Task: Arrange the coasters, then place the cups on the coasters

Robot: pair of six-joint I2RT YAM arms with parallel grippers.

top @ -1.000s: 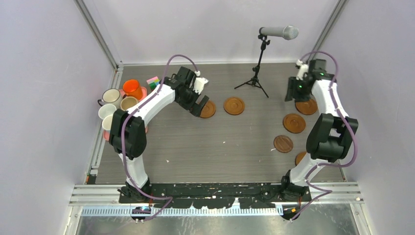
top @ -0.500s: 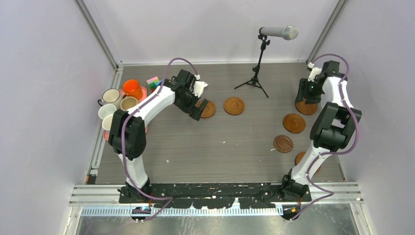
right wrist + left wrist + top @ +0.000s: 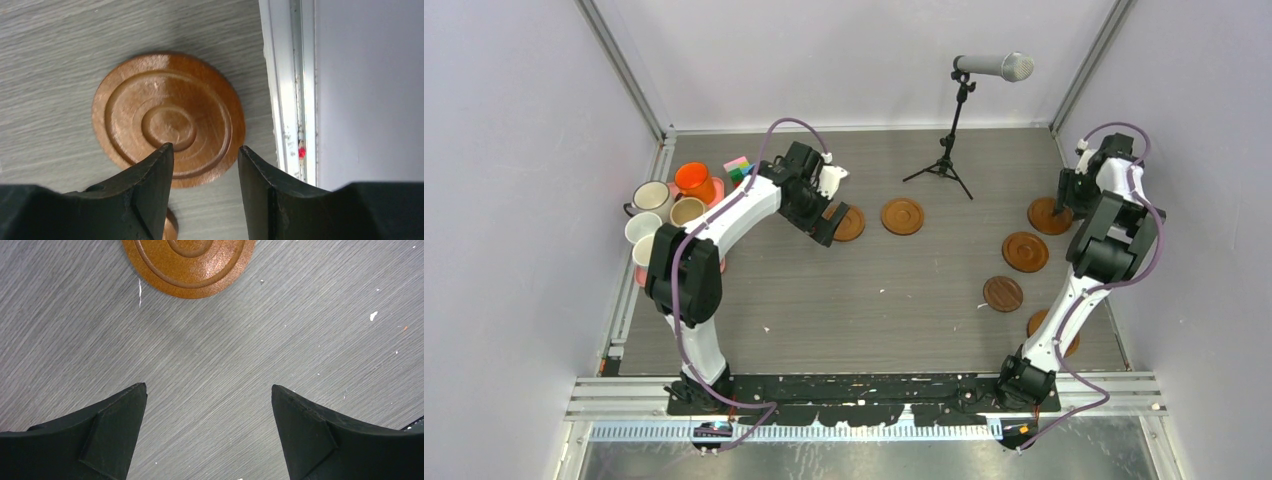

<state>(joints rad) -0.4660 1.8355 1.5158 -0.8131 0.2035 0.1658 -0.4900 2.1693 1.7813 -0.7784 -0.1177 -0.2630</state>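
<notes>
Six brown coasters (image 3: 902,216) lie flat on the table (image 3: 864,300). Two sit side by side toward the far edge, near its middle. One is in full view and the other (image 3: 852,224) is partly under the left gripper (image 3: 207,387). The other four run in a loose line along the right edge. The farthest coaster (image 3: 1046,214) is close to the far right corner, then comes one (image 3: 1025,251), then another (image 3: 1003,293), and the nearest (image 3: 1036,322) is half hidden behind the right arm.

The cups (image 3: 651,195) stand clustered at the left edge, mouths up, on a pink tray (image 3: 719,190), well apart from every coaster. Five can be counted, among them an orange cup (image 3: 694,181) and a beige cup (image 3: 687,210). The left arm covers part of the tray.

The right gripper (image 3: 205,149) hovers over the farthest coaster, its jaws partly apart with nothing between them. That disc lies just beside the metal rail (image 3: 285,100) at the table's edge. The left gripper is spread wide over bare table, with a coaster's rim just beyond its tips.

Small toy blocks (image 3: 739,168) sit beside the tray. One microphone (image 3: 994,66) on a tripod stands near the far edge.
</notes>
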